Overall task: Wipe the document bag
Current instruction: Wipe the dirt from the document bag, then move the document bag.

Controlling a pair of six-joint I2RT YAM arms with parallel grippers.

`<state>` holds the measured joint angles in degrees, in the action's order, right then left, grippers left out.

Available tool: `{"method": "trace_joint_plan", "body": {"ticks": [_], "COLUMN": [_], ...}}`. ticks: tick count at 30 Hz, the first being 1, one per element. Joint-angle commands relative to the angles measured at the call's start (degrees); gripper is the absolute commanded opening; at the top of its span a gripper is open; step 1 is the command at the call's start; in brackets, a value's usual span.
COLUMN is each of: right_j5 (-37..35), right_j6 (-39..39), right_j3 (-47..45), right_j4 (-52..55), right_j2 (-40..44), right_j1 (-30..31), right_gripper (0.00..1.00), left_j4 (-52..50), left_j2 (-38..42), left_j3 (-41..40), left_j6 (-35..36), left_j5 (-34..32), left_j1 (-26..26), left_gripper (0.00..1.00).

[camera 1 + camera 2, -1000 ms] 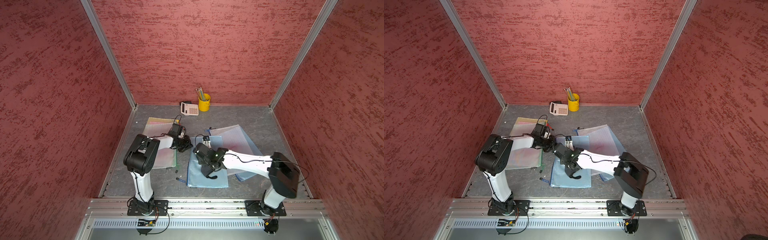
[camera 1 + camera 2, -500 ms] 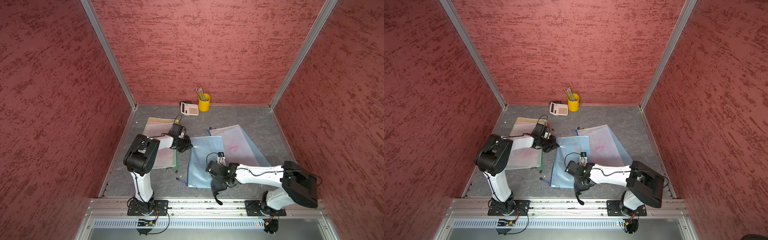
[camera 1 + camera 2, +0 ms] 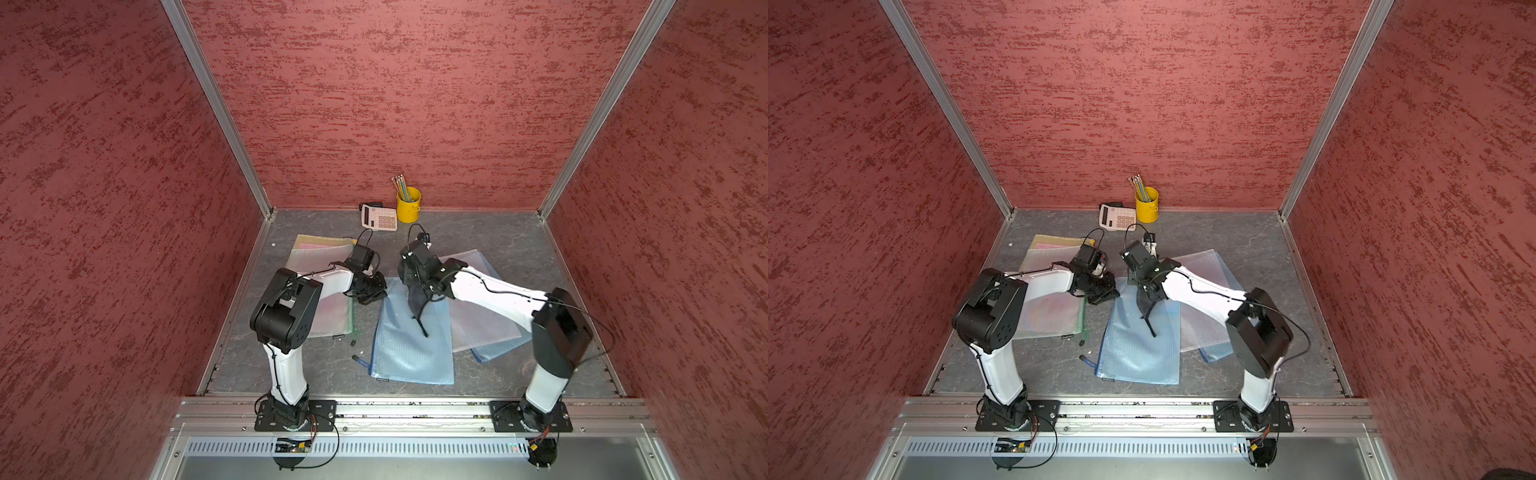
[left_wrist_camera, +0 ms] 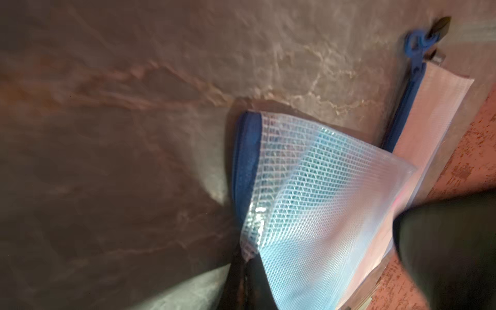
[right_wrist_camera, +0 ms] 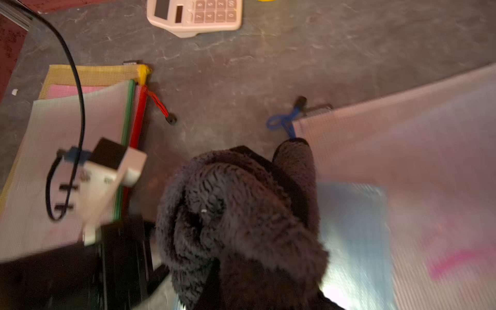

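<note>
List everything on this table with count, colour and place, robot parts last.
blue mesh zip document bag: one, blue, centre
dark fuzzy cloth: one, charcoal, held above that bag's far end
stacked mesh bags: three, yellow, pink, green-zipped, left side
overlapping mesh bags: two, clear over blue, right side
calculator: one, pale pink, at the back
yellow pencil cup: one, beside calculator
left gripper: shut on the blue bag's far corner
right gripper: shut on the cloth

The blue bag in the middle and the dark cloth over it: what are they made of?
The blue bag looks like soft, translucent plastic with a mesh grid inside, glossy where light glints; its zipper edge seems fabric. The dark cloth is a fuzzy, matte textile, probably microfibre or fleece, judging by its shaggy pile.
</note>
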<state>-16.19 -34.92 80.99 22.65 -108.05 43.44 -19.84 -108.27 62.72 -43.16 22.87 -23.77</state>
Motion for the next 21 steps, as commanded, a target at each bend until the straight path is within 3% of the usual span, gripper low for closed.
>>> {"method": "trace_joint_plan", "body": {"ticks": [1, 4, 8, 13, 17, 21], "right_j5": [5.45, 4.45, 1.44, -4.57, -4.27, -3.20], "right_j6": [7.01, 7.11, 7.58, 11.28, 12.00, 12.83], "right_j3": [0.07, -3.46, -14.91, -18.46, -16.28, -12.94], "right_j4": [-6.54, -4.65, -5.41, -1.09, -1.99, -1.46], "right_j2": [-6.01, -5.74, 1.57, 9.08, 13.58, 13.55], "right_j1": [-1.16, -4.04, -11.27, -17.39, -18.22, -18.33], "right_gripper": [0.00, 0.00, 0.00, 0.00, 0.00, 0.00], "left_j4": [-2.90, -4.81, -8.05, -15.75, -29.02, -37.82], "left_j2": [-1.14, -0.36, 1.68, 6.61, 8.77, 8.66], "left_j3": [1.39, 2.83, 4.22, 8.26, 15.20, 21.18], "left_j6": [0.59, 1.31, 3.63, 9.31, 18.71, 26.43], "left_j5": [-1.78, -3.16, -3.78, -0.46, -2.82, -5.42], "left_j1": [-1.31, -1.72, -1.72, -0.33, 4.49, 12.90], "left_gripper": [0.00, 0.00, 0.00, 0.00, 0.00, 0.00]}}
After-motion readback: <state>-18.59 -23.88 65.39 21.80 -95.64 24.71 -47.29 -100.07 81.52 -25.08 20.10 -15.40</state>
